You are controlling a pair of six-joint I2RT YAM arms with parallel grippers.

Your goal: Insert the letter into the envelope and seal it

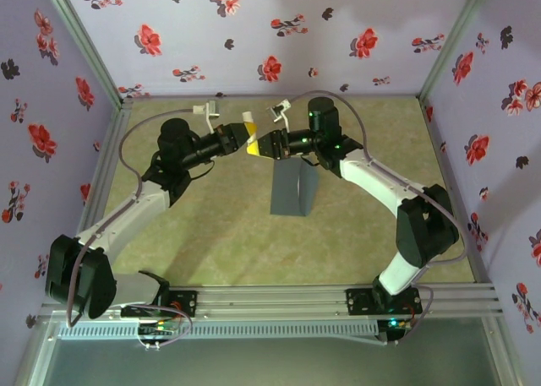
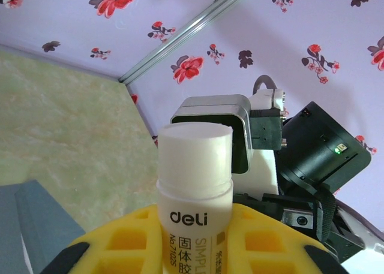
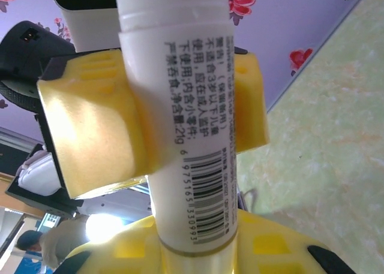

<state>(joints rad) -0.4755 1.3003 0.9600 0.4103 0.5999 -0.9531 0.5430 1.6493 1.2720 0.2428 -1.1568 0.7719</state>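
The glue stick (image 2: pixel 195 166) is white, and in my left wrist view it reads "deli" in bold dark letters. Under that come "No.7102S", the characters "固体胶" and the start of a word, "SIMPL", cut off by the bottom edge of the picture. In my right wrist view the other side carries several lines of small Chinese print ending in "21g", then a barcode whose digits begin 6 975165.

My left claw (image 2: pixel 195 241) is closed on the stick around its middle, and the plain white end stands up free beyond the yellow fingers. My right claw (image 3: pixel 195 256) is starting to open at the opposite end, just past the barcode. From there I see my left claw's yellow pads (image 3: pixel 90 124) pressed against both sides of the tube further up. The two claws meet tip to tip, raised above the desk (image 1: pixel 211 234).

The envelope (image 1: pixel 292 192) lies flat on the desk, touched by neither claw, right below where they meet and reaching from there toward my bases. In my left wrist view its grey corner sits low at the left, with a pale strip along one edge. I cannot tell whether that strip is the letter.
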